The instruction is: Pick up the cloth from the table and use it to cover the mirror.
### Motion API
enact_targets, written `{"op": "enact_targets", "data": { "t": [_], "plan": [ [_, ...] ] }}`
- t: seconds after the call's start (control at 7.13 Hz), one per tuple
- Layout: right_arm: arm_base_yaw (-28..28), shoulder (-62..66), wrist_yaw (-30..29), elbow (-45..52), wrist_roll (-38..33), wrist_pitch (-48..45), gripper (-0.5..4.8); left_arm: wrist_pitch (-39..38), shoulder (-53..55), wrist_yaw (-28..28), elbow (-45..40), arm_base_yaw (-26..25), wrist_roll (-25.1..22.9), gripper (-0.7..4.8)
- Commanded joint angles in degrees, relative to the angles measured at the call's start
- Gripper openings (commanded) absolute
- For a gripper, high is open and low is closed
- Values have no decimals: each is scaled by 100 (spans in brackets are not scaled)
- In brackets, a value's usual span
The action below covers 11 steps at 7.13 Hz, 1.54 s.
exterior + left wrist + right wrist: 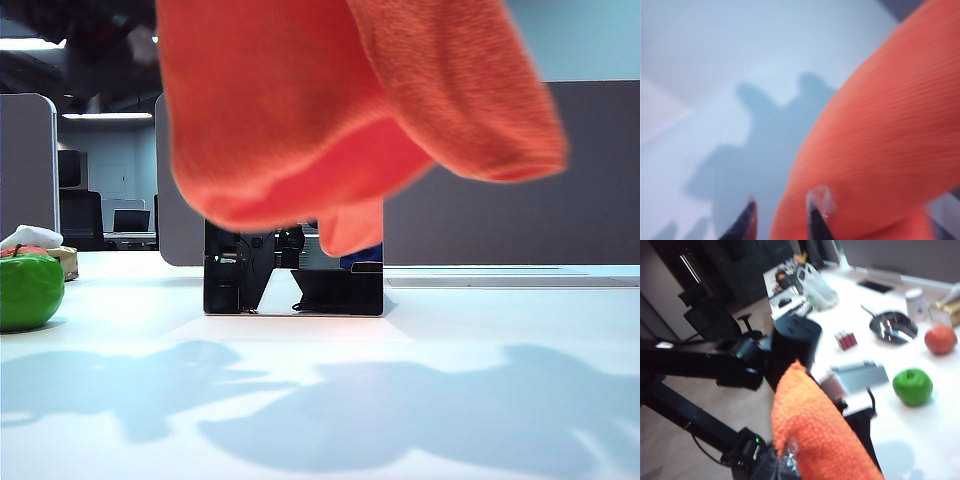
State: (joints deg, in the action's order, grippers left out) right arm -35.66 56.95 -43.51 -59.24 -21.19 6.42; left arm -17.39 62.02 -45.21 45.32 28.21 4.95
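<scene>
Draping step in hand. 1 cloth (330, 110) hangs across the upper centre of the exterior view, its lower folds hiding the top of 1 mirror (295, 285), which stands upright on the table (450, 400) at frame centre. The right gripper (790, 452) has its fingers closed on the cloth's edge. The left gripper (782, 215) has its fingers narrowly parted beside the cloth; whether they hold any fabric cannot be told. The next move probably calls for lowering and releasing so the cloth settles evenly over the mirror's face. Also counted: 1 green apple (28, 290), left edge.
</scene>
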Motion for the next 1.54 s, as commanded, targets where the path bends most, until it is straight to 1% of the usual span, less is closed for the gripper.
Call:
{"op": "enact_targets", "data": {
  "t": [0.14, 0.28, 0.42, 0.56, 0.7, 0.98, 1.12, 1.26, 1.4, 1.54],
  "plan": [
    [-4, -9, -63, -17, 22, 516, -1, 1014, -15, -1770, 2, 2, 2, 130],
    [-9, -15, -1561, -17, 214, 1143, -1, 1410, -15, -2162, 2, 2, -2, 131],
    [-9, -24, -1823, -17, 216, 1132, -1, 1410, -15, -2146, 2, 0, -7, 131],
    [-7, -37, -1943, -17, 216, 1132, -1, 1410, -13, -2144, 2, 0, -9, 132],
    [-7, -50, -2487, -17, 210, 885, -1, 1405, -13, -2149, 2, 0, -4, 225],
    [9, -74, -2461, -20, 179, 496, -1, 1408, -11, -2131, 2, 0, -24, 225],
    [24, -74, -2153, -22, 164, 306, -1, 1410, -11, -1941, 2, 0, -24, 226],
    [46, -72, -1375, -22, 175, 192, -1, 1482, 2, -1543, 2, 0, -44, 250],
    [46, -70, -1062, -22, 184, 188, -1, 1543, 9, -1499, 2, 0, -44, 250],
    [175, -17, -839, -535, 984, -234, -1, 2736, 55, -1025, 2, -4, -44, 252]
  ]
}}
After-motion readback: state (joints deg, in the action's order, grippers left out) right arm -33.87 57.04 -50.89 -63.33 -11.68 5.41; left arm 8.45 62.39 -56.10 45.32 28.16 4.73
